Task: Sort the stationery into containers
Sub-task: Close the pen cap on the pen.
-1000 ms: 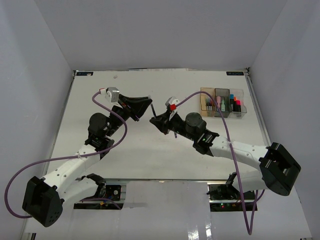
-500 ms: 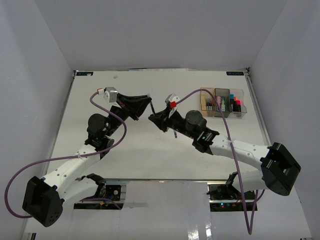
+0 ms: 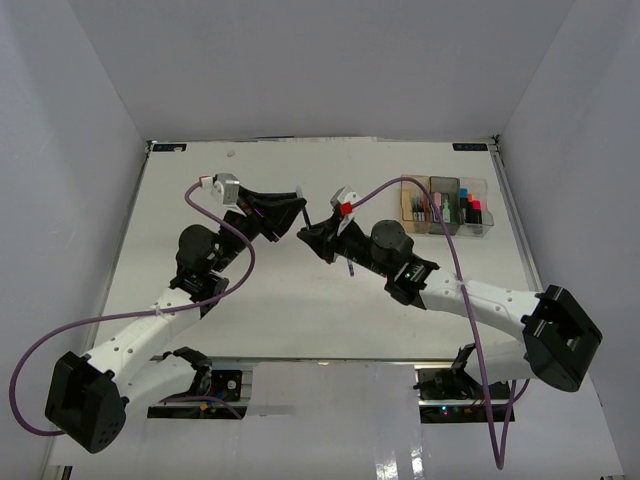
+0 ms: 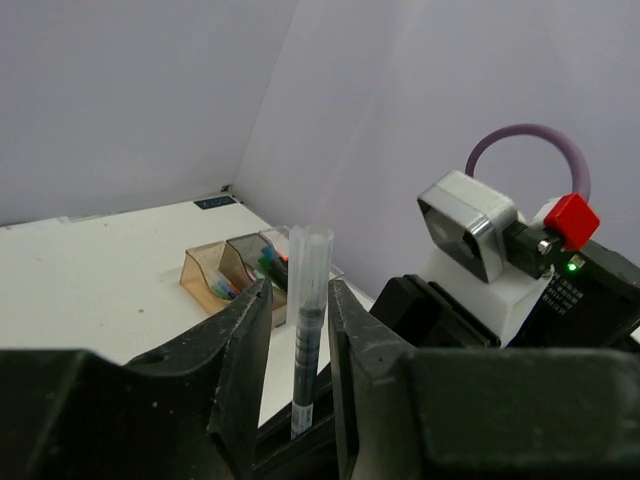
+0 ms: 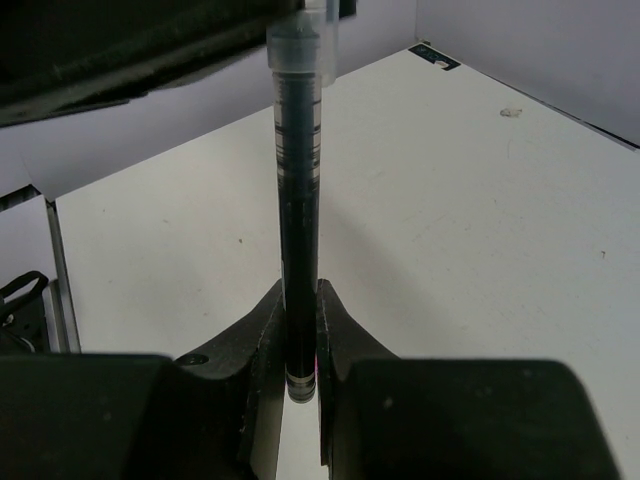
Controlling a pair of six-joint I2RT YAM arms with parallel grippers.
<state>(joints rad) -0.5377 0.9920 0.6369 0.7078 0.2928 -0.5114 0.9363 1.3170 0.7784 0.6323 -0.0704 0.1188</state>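
White table fills the middle of the top view, boxed in by pale grey walls at 9, 12 and 3 o'clock. On its far edge: black tag at 11 o'clock, second tag at 1 o'clock. Small dark speck just beside the 11 o'clock one. Glossy white ledge at 6 o'clock.

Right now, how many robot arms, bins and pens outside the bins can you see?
Robot arms: 2 (left arm, right arm)
Bins: 3 (amber bin, grey bin, clear bin)
Pens outside the bins: 2 (pen, held up between the arms; pen, on the table by the right gripper)
Total: 7
The items inside the bins are too small to count.
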